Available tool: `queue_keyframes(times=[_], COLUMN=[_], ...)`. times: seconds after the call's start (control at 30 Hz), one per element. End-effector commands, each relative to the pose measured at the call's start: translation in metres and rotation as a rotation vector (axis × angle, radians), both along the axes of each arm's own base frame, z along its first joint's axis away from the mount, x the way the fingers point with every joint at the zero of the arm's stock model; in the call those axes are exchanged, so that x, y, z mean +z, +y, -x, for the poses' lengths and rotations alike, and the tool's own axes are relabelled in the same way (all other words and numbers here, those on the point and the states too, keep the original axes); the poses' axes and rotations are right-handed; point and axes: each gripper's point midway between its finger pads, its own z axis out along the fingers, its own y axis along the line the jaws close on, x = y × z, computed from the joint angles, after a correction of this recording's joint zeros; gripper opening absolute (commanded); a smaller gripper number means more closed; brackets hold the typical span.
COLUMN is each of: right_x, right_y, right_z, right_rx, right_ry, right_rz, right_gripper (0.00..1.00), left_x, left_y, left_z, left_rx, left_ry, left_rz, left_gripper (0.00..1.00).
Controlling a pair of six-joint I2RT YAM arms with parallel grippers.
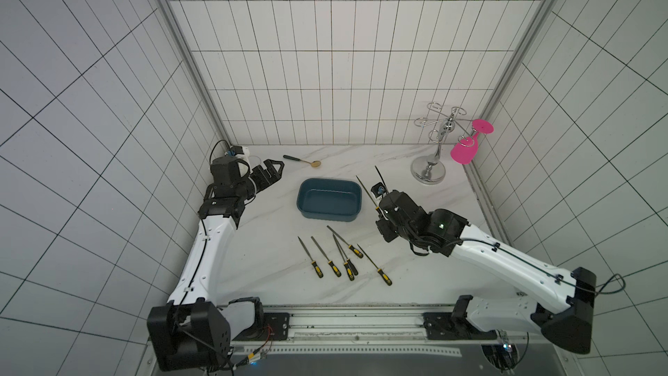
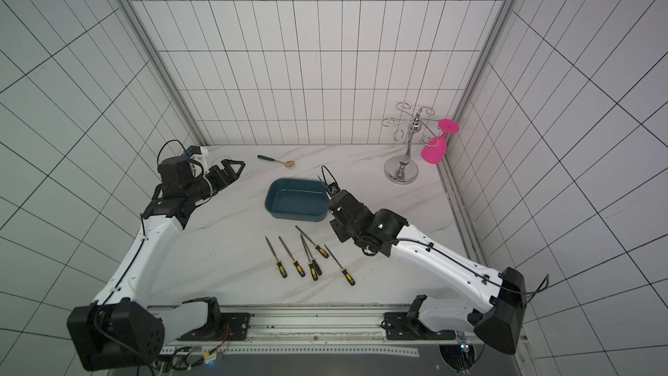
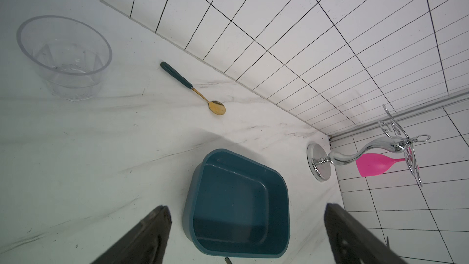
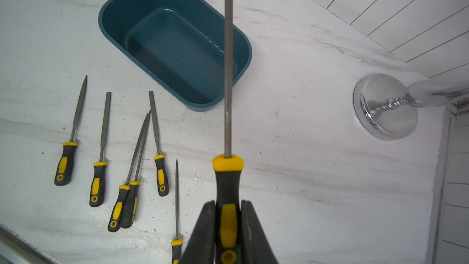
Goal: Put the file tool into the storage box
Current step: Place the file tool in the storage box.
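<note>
One file (image 4: pixel 228 113) in right gripper (image 4: pixel 228 204)

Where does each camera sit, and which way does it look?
Top views: high above the robot's base, looking down at the table; both arms show.
Left wrist: on the left arm, facing the storage box through the open left claw.
Right wrist: on the right arm, looking along the file gripped by the right claw.
Shared: every view shows the storage box.

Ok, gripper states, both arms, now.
Left gripper: open, holding nothing.
Right gripper: shut on the file, gripping its yellow-and-black handle.
</note>
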Motion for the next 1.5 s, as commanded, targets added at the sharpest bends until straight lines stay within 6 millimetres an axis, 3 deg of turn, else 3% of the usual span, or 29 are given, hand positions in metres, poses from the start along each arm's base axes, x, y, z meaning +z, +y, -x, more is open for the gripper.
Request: queue_keyframes(times=[0.0, 0.13, 0.37, 0.77, 0.97, 1.13, 1.27, 1.4, 1.47], right_x=[0.011, 0.003, -0.031, -0.087, -0.127, -0.141, -0.145, -0.148, -0.149], right_y=[0.03, 0.06, 0.09, 0.142, 0.144, 0.135, 0.126, 0.123, 0.12], right_z=[-0.013, -0.027, -0.075, -0.108, -0.115, -0.11, -0.108, -0.101, -0.101], right_rx=[0.156, 0.294, 0.308, 0.376, 0.382, 0.377, 0.367, 0.376, 0.369], right_ry=[0.004, 0.021, 0.037, 0.111, 0.153, 0.179, 0.192, 0.234, 0.239], right_rz=[-0.025, -0.074, -0.02, 0.021, 0.095, 0.138, 0.153, 0.156, 0.158], right_gripper=[0.0, 0.0, 0.0, 0.0, 0.0, 0.0, 0.11, 0.37, 0.44], left_x=[0.008, 0.009, 0.005, -0.013, -0.017, -0.019, -0.019, -0.021, -0.021], left_y=[0.004, 0.012, 0.009, 0.002, 0.001, -0.001, -0.003, -0.004, -0.004], left_z=[-0.002, -0.001, -0.003, -0.011, -0.012, -0.013, -0.014, -0.014, -0.014], left_rx=[0.013, 0.037, 0.018, -0.021, -0.027, -0.038, -0.046, -0.048, -0.051], left_ry=[-0.039, -0.043, -0.027, 0.049, 0.063, 0.072, 0.077, 0.082, 0.082], left_rz=[-0.008, -0.012, 0.013, 0.06, 0.072, 0.089, 0.099, 0.103, 0.104], left_gripper=[0.99, 0.98, 0.98, 0.98, 0.98, 0.98, 0.98, 0.98, 0.98])
